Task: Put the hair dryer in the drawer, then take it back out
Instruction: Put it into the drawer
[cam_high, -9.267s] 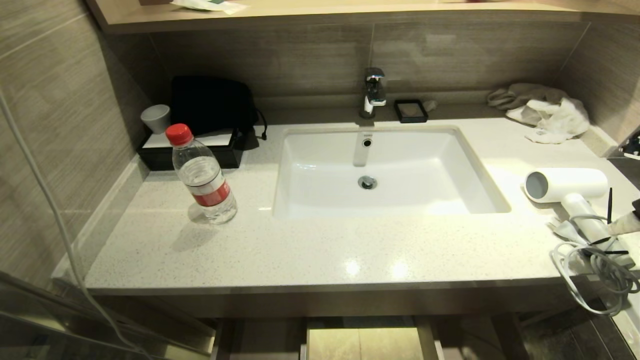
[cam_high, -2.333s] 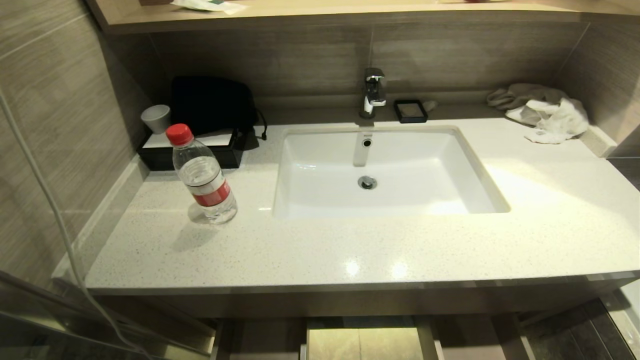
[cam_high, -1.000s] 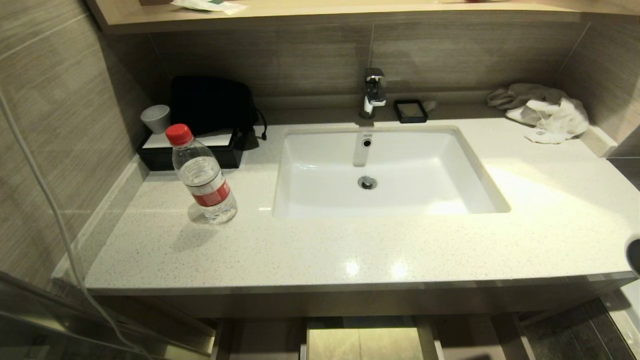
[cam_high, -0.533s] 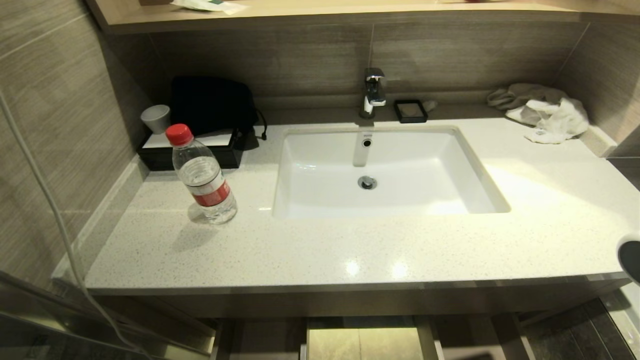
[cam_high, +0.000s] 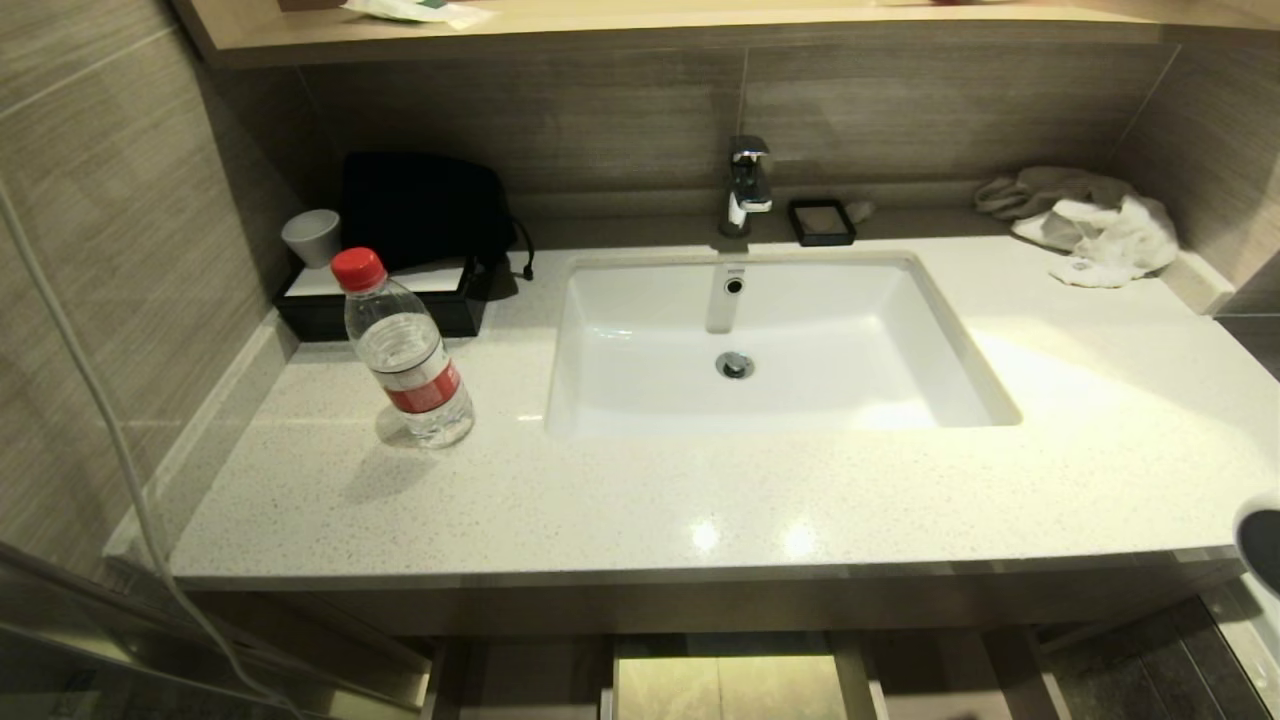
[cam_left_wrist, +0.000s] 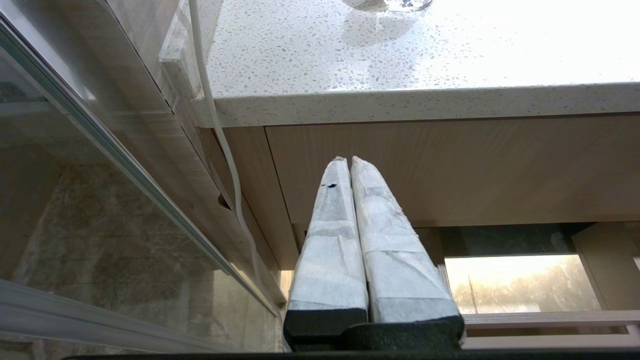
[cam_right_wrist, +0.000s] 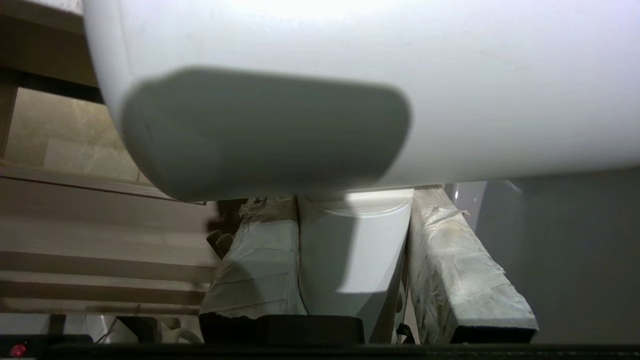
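Note:
My right gripper (cam_right_wrist: 350, 200) is shut on the white handle (cam_right_wrist: 350, 250) of the hair dryer (cam_right_wrist: 450, 75), and its round barrel fills the view above the fingers. In the head view only the barrel's grey mouth (cam_high: 1262, 545) shows, at the right edge just off the counter's front corner. The light-wood drawer (cam_high: 530, 685) stands pulled out below the counter, with a boxed cut-out in its middle. My left gripper (cam_left_wrist: 350, 160) is shut and empty, parked below the counter's left end. The dryer's cord is out of view.
The speckled counter (cam_high: 700, 500) holds a white sink (cam_high: 760, 340) with a faucet (cam_high: 748, 185). A red-capped water bottle (cam_high: 405, 350) stands at the left, before a black box (cam_high: 380, 300) and a grey cup (cam_high: 312, 237). Crumpled cloths (cam_high: 1090, 225) lie at the back right.
The hair dryer's barrel mouth, out of the head view two seconds ago, has come in at the right edge and sunk a little. The left arm has kept still.

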